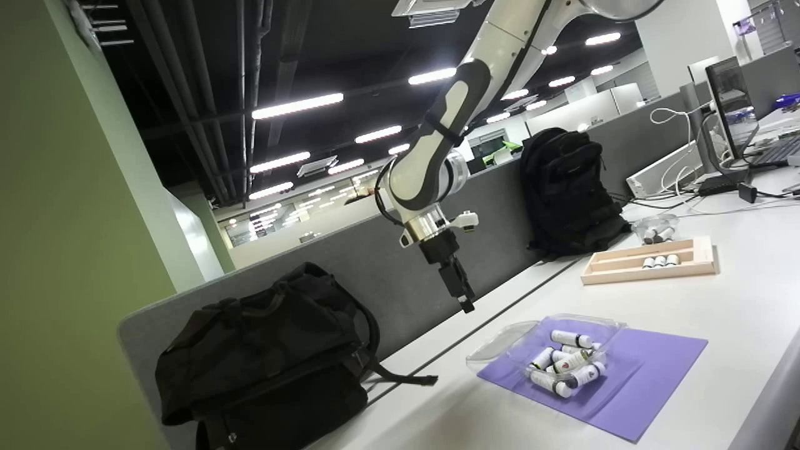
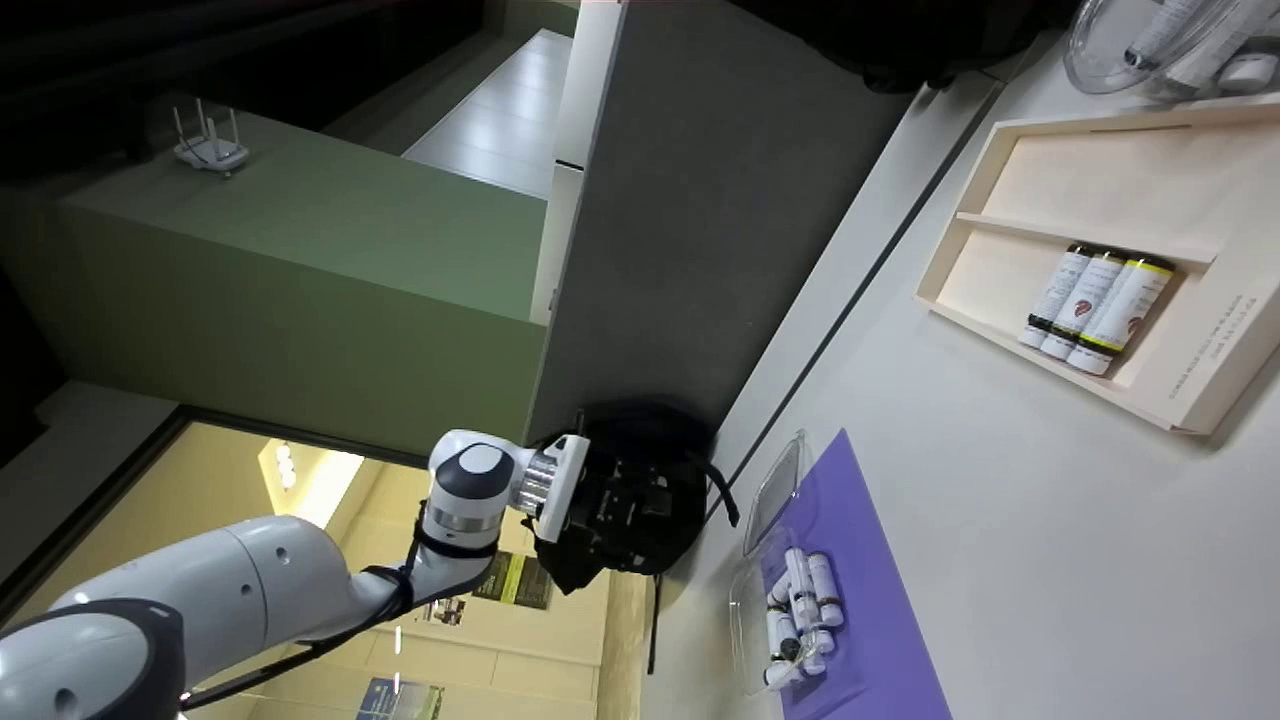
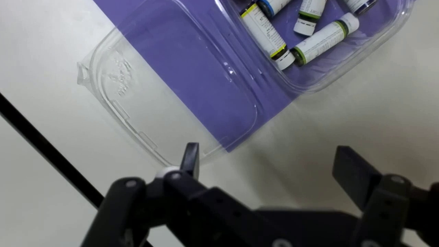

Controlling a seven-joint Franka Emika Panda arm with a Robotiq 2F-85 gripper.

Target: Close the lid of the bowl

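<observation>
The bowl is a clear plastic container [image 1: 615, 324] holding several small white-labelled bottles, on the purple mat; it also shows in an exterior view [image 2: 737, 625] and the wrist view [image 3: 363, 59]. Its transparent lid [image 1: 502, 340] is folded open, lying out to the partition side, partly past the mat's edge; it also shows in an exterior view [image 2: 776, 492] and the wrist view [image 3: 161, 92]. My gripper [image 1: 467, 304] is above the desk beyond the lid, touching nothing. In the wrist view my gripper [image 3: 267, 149] has its fingers wide apart and empty, the left fingertip overlapping the lid's near corner.
A black backpack [image 1: 269, 356] leans on the grey partition [image 1: 387, 269] near the gripper. Another backpack [image 1: 562, 194] stands farther along. A wooden tray [image 1: 615, 276] with bottles and another clear container [image 1: 655, 224] sit beyond the purple mat [image 1: 662, 375].
</observation>
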